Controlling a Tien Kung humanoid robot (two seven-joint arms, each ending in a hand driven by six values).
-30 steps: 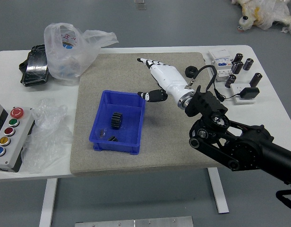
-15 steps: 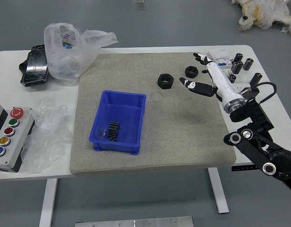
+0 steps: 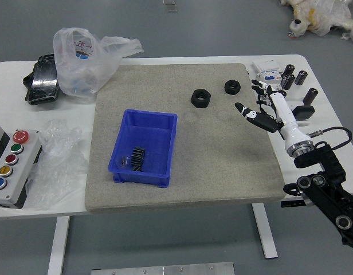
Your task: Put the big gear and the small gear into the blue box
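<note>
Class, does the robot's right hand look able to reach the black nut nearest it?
Probably yes: the right hand is open and close to the black nut, and nothing visible stands between them on the mat.

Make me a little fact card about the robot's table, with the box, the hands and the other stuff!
Blue box: on the grey mat
Inside: black toothed gear; second gear hard to tell
Right hand: fingers spread, holding nothing
Left hand: not in view
Also on mat: two black nuts
Far left: button panel, red button at top
</note>
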